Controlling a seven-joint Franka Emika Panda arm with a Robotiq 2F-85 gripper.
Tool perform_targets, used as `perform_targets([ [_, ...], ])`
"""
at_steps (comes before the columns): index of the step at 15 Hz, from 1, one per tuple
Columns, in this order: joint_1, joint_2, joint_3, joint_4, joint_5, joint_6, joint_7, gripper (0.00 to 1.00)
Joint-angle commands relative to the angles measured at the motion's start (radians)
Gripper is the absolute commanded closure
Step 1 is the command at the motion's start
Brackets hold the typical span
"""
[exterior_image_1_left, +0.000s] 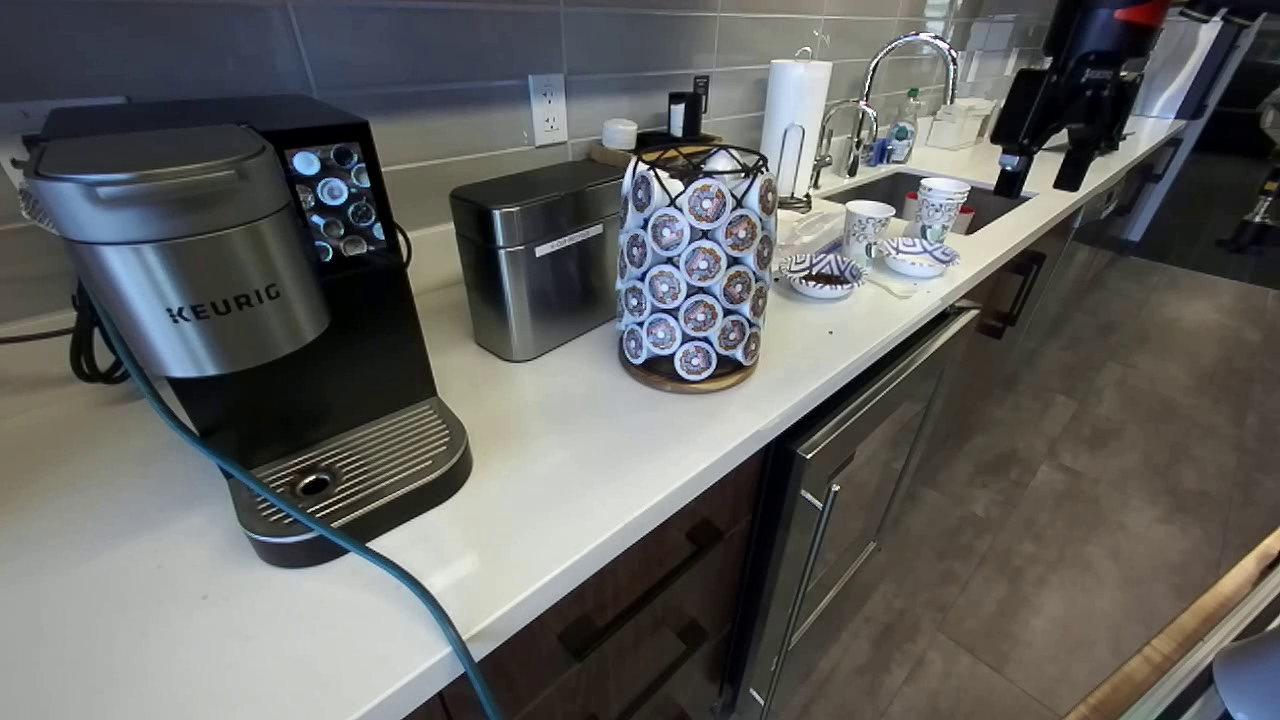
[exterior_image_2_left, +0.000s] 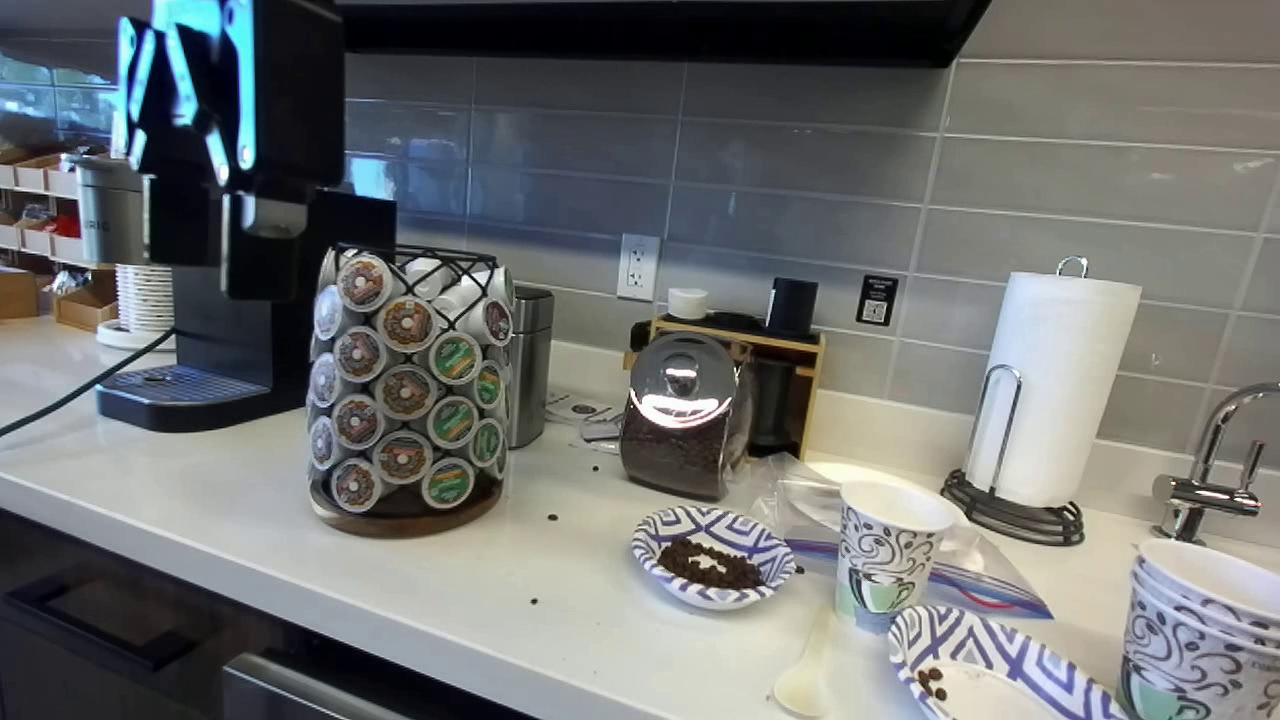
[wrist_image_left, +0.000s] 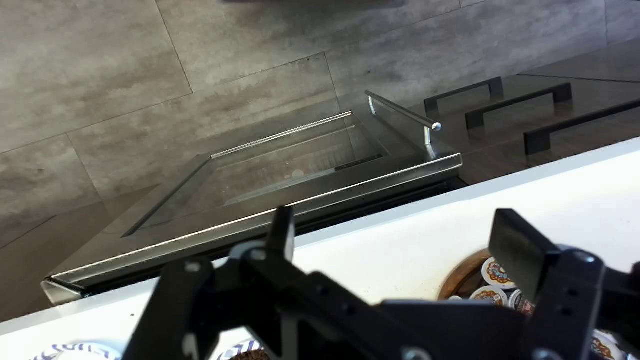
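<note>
Gripper (exterior_image_1_left: 1041, 180) is suspended above white countertop (exterior_image_2_left: 570, 590), jaws spread wide. Loaded coffee-pod carousel (exterior_image_2_left: 405, 524) is set on countertop, between Keurig coffee maker (exterior_image_1_left: 245, 310) and paper bowl (exterior_image_2_left: 700, 518) of coffee beans (exterior_image_2_left: 737, 573).

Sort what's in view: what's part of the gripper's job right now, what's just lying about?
Likely part of it, judged by closeness to the open, empty gripper:
coffee-pod carousel
patterned paper bowl with coffee beans in it

Probably just lying about:
Keurig coffee maker
paper towel roll
dish soap bottle
stack of paper cups
</note>
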Motion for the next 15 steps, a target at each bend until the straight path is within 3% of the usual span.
perform_targets([
  [1,-0.045,0.038,-0.029,0.031,0.026,0.017,0.074,0.00],
  [5,-0.102,0.111,-0.121,0.117,0.084,0.037,0.096,0.00],
  [8,-0.117,0.205,-0.158,0.209,0.192,0.022,0.141,0.00],
  [13,-0.116,0.352,-0.158,0.330,0.376,-0.015,0.273,0.00],
  [14,-0.129,0.283,-0.151,0.269,0.319,0.020,0.214,0.00],
  [15,-0.128,0.311,-0.149,0.289,0.341,0.019,0.233,0.00],
])
